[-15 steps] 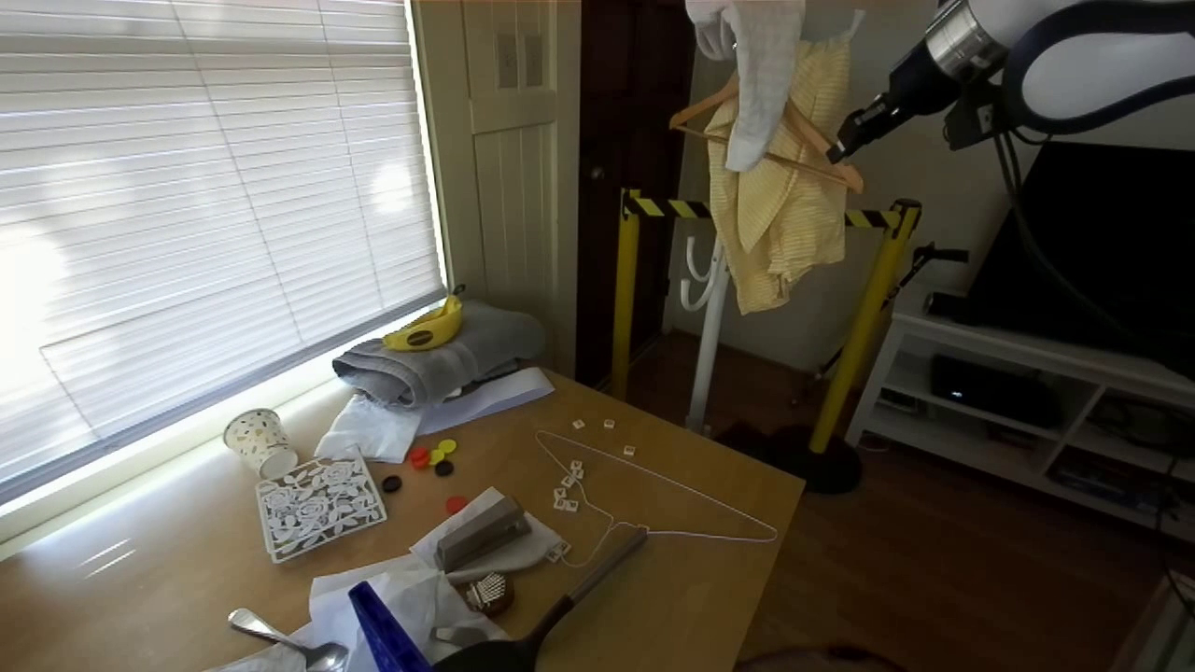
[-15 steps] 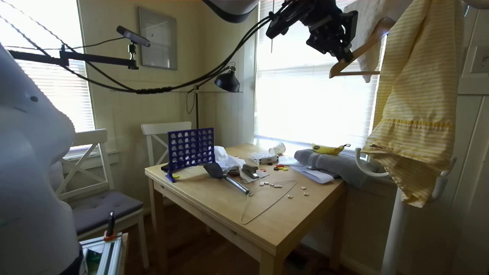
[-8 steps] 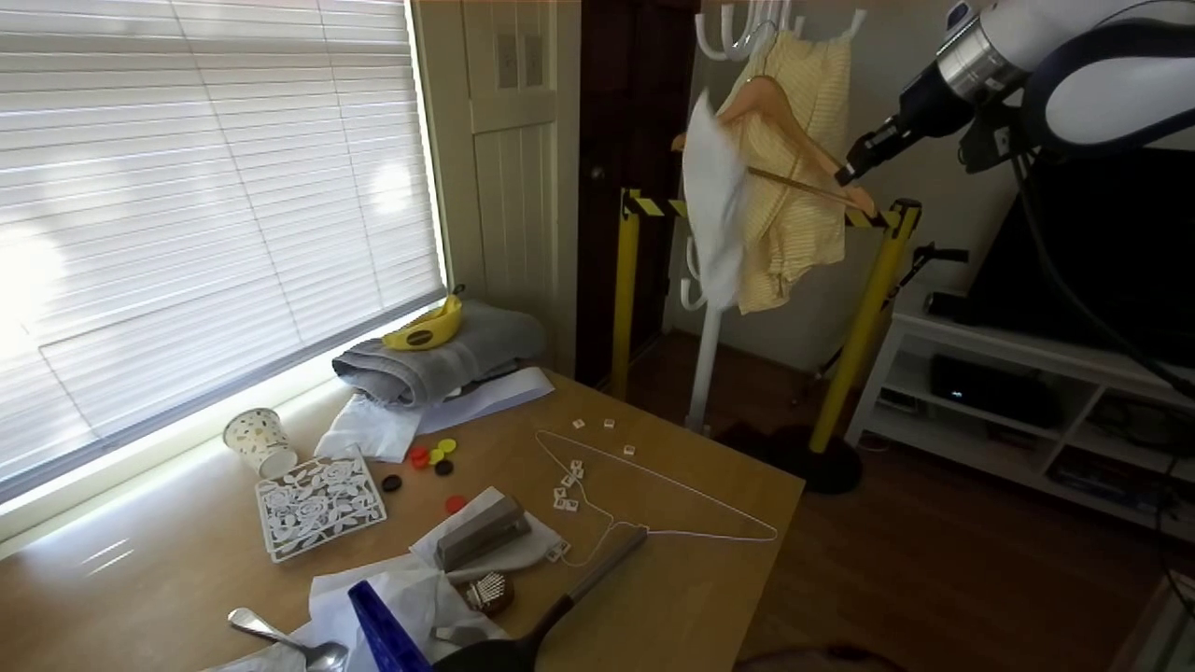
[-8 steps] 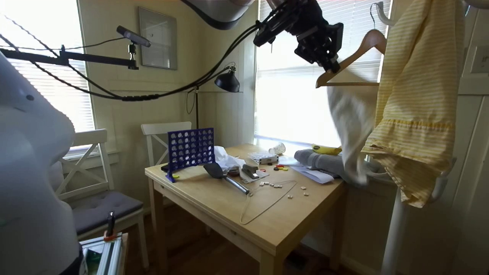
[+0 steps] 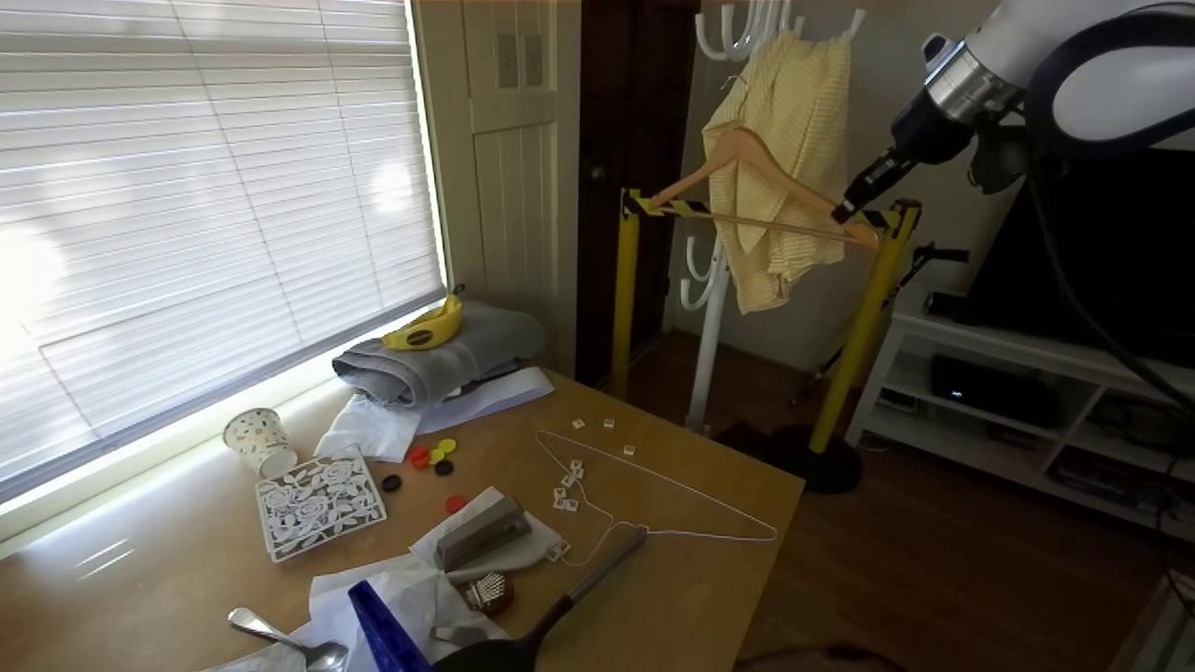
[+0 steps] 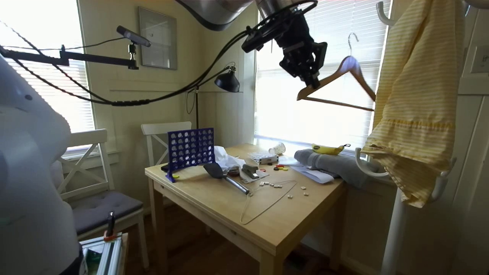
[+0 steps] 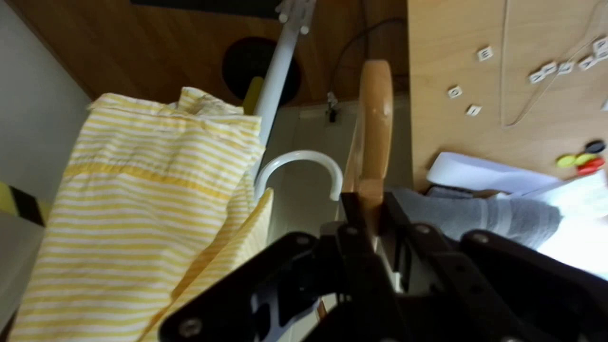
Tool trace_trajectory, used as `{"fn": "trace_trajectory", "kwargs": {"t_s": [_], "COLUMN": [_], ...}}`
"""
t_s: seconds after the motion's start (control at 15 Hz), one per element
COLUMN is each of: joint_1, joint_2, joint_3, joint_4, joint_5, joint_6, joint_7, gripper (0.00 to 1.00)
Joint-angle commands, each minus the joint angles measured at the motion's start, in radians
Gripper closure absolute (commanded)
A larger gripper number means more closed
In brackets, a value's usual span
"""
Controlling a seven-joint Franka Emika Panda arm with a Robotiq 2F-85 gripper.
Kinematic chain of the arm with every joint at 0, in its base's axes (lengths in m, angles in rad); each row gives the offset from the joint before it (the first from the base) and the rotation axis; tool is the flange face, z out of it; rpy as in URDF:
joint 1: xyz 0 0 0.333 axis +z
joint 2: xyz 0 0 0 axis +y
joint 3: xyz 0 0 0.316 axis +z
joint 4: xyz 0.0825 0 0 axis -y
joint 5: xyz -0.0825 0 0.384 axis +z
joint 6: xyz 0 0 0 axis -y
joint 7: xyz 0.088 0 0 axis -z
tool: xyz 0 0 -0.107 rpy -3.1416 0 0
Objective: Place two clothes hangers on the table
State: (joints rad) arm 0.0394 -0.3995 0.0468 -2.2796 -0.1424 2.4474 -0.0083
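I have the jaws clamped on one shoulder of the wooden hanger, suspended hook uppermost near the yellow-striped garment. The wire hanger lies on the tabletop.

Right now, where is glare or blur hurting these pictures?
In both exterior views, the blinds are partly blown out; in an exterior view, the table shows bright streaks; in the wrist view, part of the right edge burns out white and the tool looks dark, slightly soft.
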Motion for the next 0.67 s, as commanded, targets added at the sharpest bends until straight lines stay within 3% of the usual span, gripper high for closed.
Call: {"fn": "trace_trajectory", "kwargs": {"t_s": [0.0, 0.33, 0.53, 0.6], "joint_1": [0.096, 0.191, 0.201, 0.179], "joint_2": [0.005, 0.06, 0.083, 0.063], "joint_3": [-0.042, -0.055, -0.096, -0.04], "joint_4": [0.007, 0.027, 0.061, 0.015], "joint_5": [0.139, 0.287, 0.378, 0.319], "joint_6": [-0.091, -0.194, -0.308, -0.24], "joint_7": [-0.185, -0.399, -0.536, -0.445], "gripper": [0.96, 0.96, 0.96, 0.85]}}
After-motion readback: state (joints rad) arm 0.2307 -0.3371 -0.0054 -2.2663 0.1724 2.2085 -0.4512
